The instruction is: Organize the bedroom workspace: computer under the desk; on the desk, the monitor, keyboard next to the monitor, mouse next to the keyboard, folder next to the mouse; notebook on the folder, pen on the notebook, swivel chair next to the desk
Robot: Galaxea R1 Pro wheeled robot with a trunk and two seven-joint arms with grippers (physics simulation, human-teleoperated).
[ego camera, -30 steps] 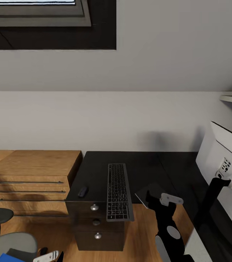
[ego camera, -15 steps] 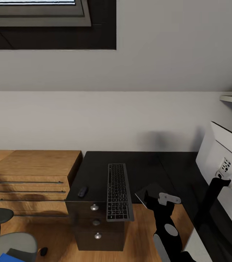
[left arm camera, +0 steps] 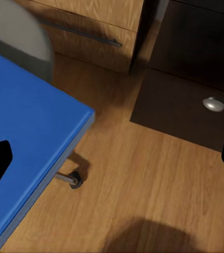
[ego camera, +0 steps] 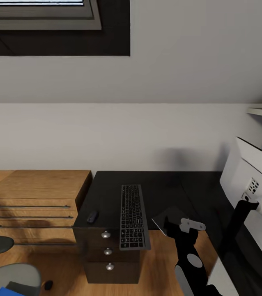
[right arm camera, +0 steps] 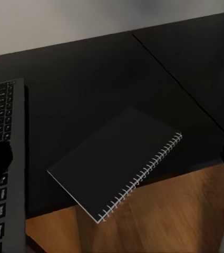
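The right gripper's (right arm camera: 112, 158) jaws stand wide apart, empty, above the notebook (right arm camera: 117, 161), whose corner overhangs the tabletop (ego camera: 164, 187) edge beside the keyboard (ego camera: 133, 216). The left gripper's (left arm camera: 112, 158) jaws also gape, empty, over the blue folder (left arm camera: 22, 121) on the swivel chair (ego camera: 10, 277), largely cut off. The mouse (ego camera: 92, 216) lies left of the keyboard; the monitor (ego camera: 252, 193) shows its back.

R arm (ego camera: 190, 263) rises from the lower edge of head view, forearm upright, wrist w/ pale bracket on top. R gripper (right arm camera: 114, 158): 2 dark fingertips at opposite frame edges, spread wide, nothing between. L gripper (left arm camera: 117, 158): same, 2 tips far apart, holding nothing.
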